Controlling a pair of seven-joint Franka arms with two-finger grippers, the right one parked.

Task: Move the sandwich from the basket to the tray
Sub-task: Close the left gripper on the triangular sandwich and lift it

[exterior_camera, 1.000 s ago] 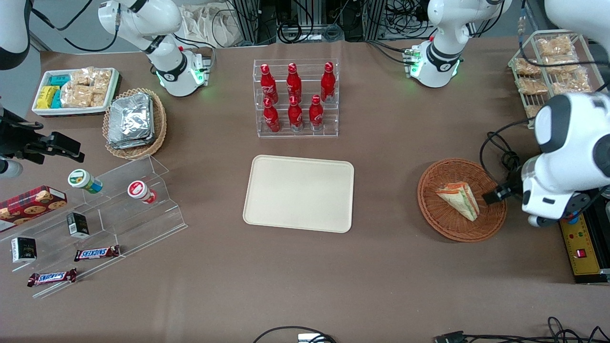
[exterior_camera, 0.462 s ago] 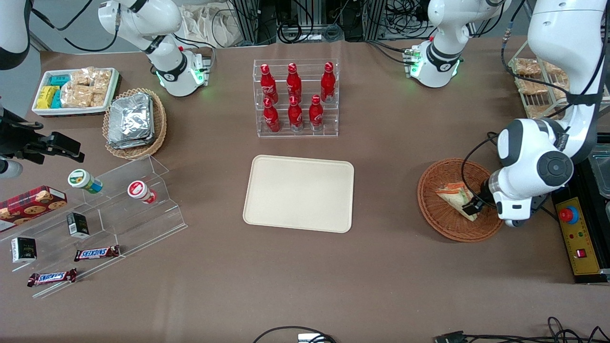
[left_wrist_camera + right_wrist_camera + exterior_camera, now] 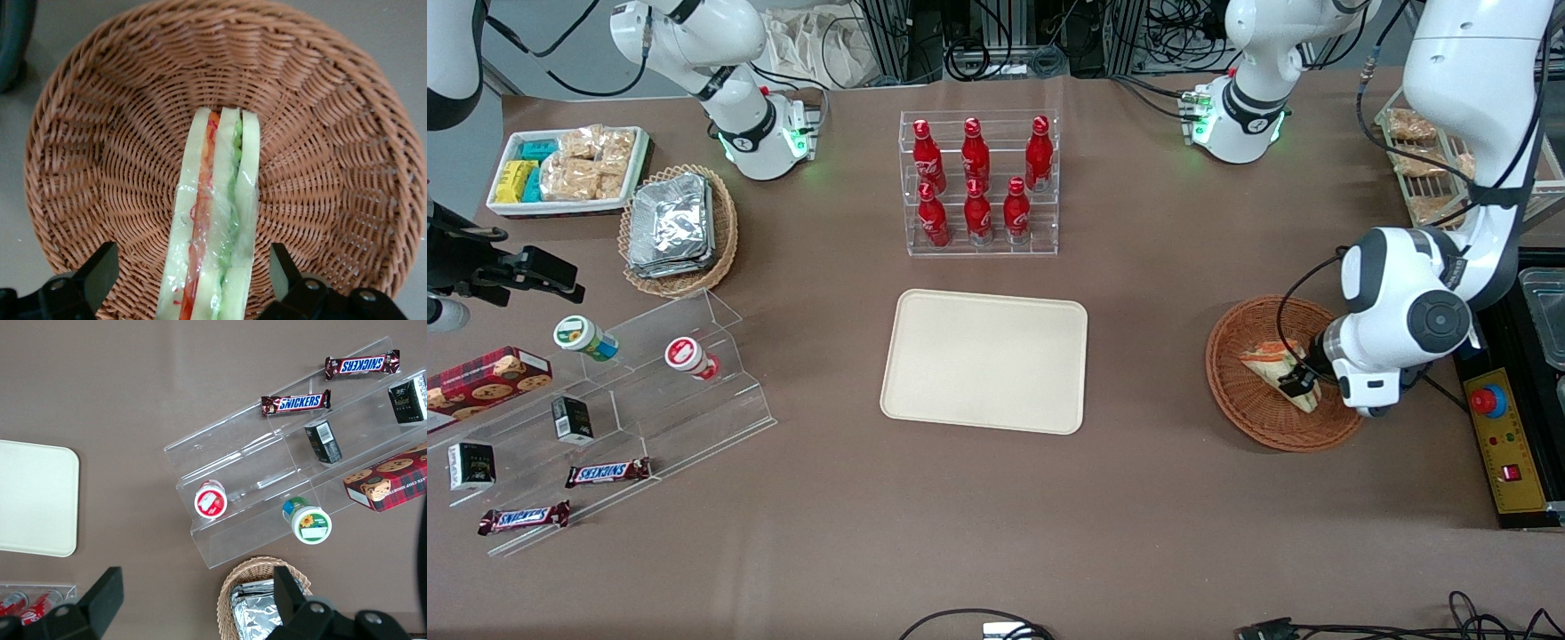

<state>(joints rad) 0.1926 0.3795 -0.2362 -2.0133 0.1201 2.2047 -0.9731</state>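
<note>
The clear-wrapped sandwich [image 3: 1265, 359] lies in the reddish-brown wicker basket [image 3: 1238, 400] at the working arm's end of the table. In the left wrist view the sandwich [image 3: 213, 247] stands on edge, showing pale bread with orange, red and green layers, inside the basket [image 3: 87, 133]. My left gripper [image 3: 1296, 383] hangs over the basket, open, with one black finger on each side of the sandwich [image 3: 191, 267] and a gap of wicker showing on both sides. The cream tray [image 3: 985, 360] lies bare in the middle of the table, apart from the basket.
A clear rack of red bottles [image 3: 980, 182] stands farther from the camera than the tray. A wire rack of bagged snacks [image 3: 1418, 160] and a yellow control box [image 3: 1503, 444] flank the basket. A tan basket of foil packets [image 3: 680, 229] and an acrylic stand [image 3: 631, 400] lie toward the parked arm's end.
The left arm has come down over the basket, lowering the gripper toward the sandwich. The sandwich has not moved.
</note>
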